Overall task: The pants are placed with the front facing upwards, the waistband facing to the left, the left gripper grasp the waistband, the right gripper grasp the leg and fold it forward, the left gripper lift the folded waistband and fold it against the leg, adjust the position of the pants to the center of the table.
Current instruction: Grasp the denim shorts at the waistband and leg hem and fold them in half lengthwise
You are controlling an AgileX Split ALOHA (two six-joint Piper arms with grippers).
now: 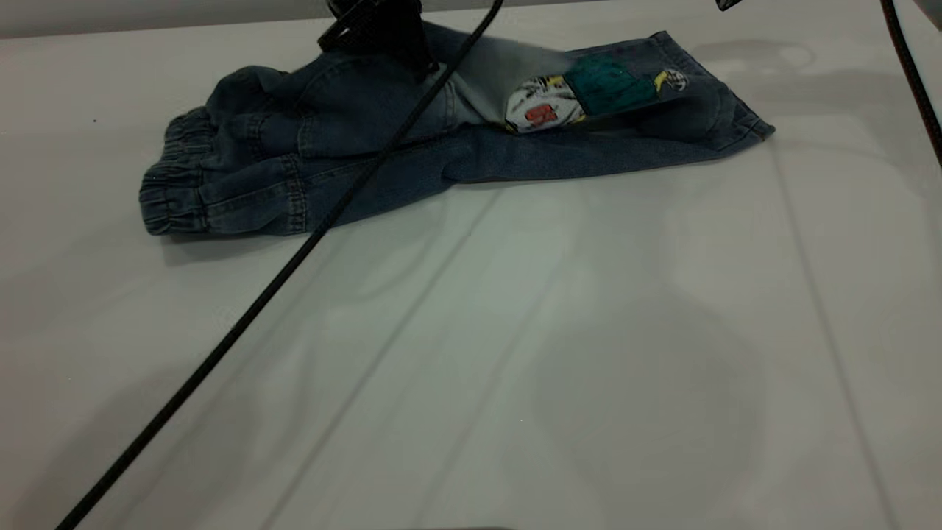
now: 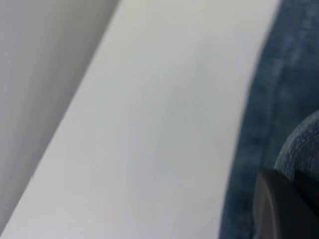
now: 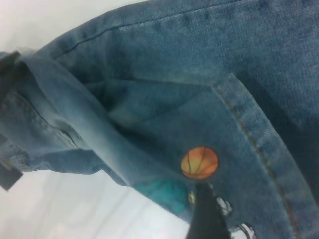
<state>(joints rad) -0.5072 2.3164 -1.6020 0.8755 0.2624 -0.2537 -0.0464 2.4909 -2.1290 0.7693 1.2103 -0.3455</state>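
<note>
Black angular left gripper (image 1: 379, 33) holding part of the blue denim pants (image 1: 441, 140) up near the far edge of the white tabletop (image 1: 515, 353); finger spread impossible to tell. Pants crumpled, elastic waistband toward the left edge, cartoon patch facing up. Right gripper's black fingertip (image 3: 207, 216) above the denim, not gripping it.

pants (image 1: 412, 158): I see dark blue denim, with a teal, white, red and yellow patch (image 1: 581, 96)
table (image 1: 515, 353): pale grey-white
</note>
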